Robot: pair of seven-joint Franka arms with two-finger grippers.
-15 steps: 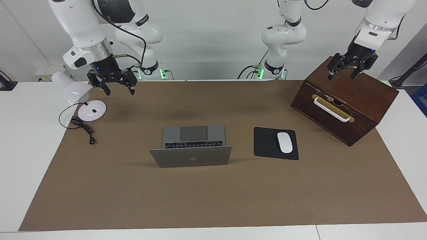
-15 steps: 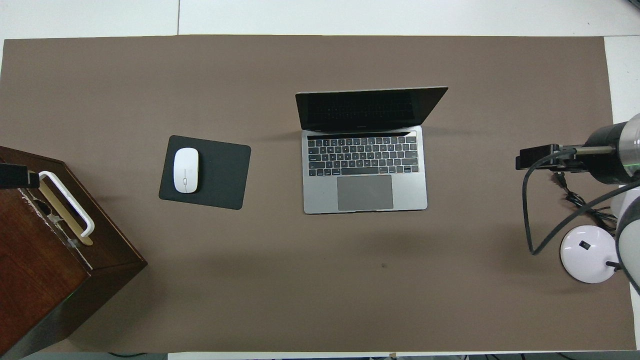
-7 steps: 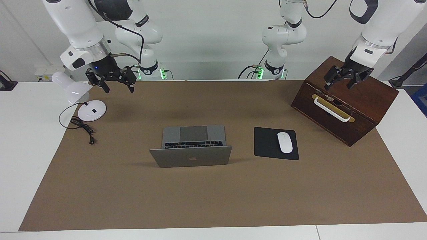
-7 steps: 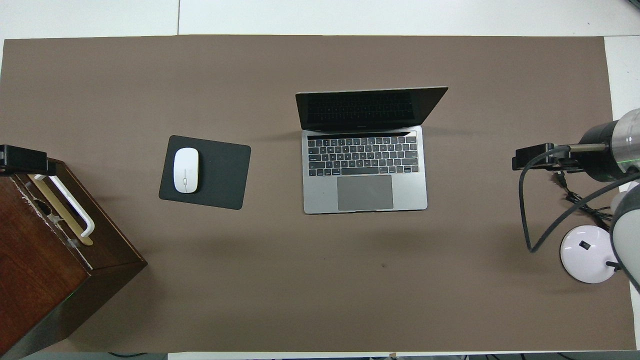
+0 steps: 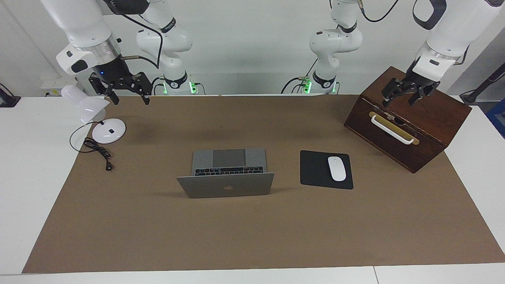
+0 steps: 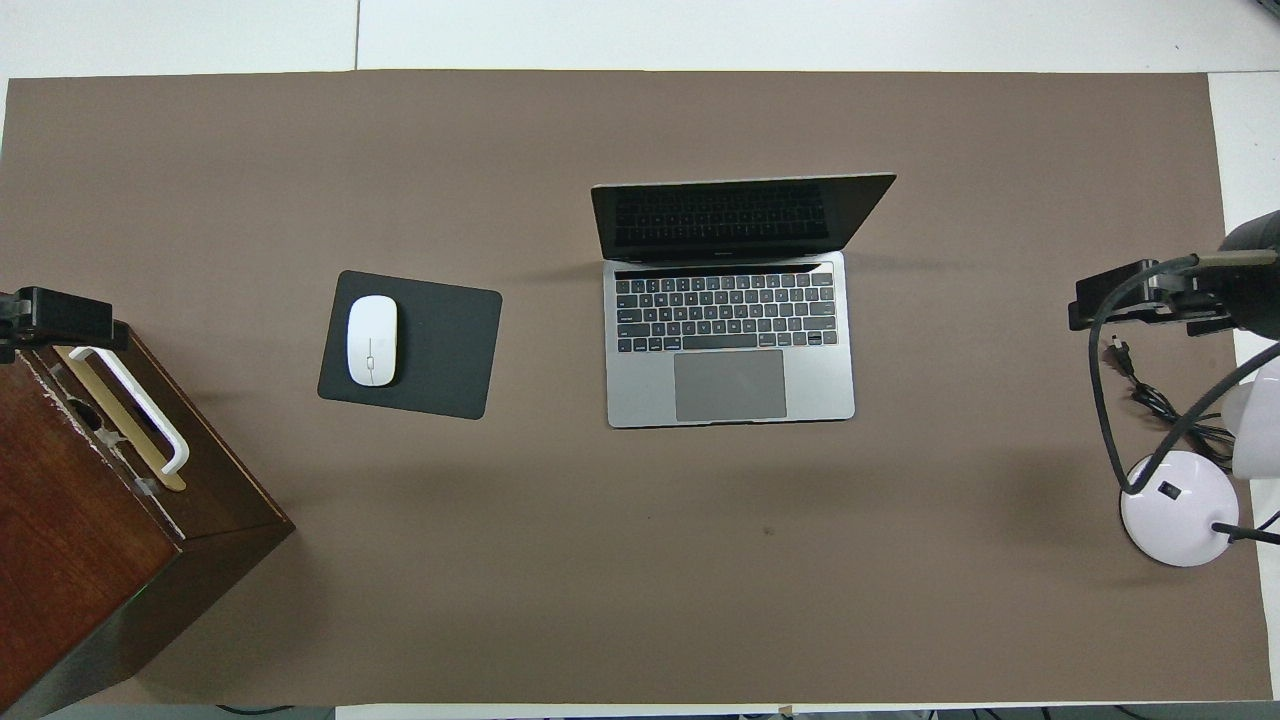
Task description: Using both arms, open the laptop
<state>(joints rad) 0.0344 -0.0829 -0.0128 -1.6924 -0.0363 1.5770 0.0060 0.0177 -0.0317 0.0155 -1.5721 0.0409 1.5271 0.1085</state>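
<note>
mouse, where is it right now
The white mouse lies on the black mousepad, beside the open laptop toward the left arm's end of the table, between the laptop and the wooden box.

My black two-finger left hand (image 5: 406, 94) hangs raised with fingers spread; my black two-finger right hand (image 5: 127, 89) hangs raised too, fingers spread, both pointing down.

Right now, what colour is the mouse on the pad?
White. The mouse shows best in the overhead view.
</note>
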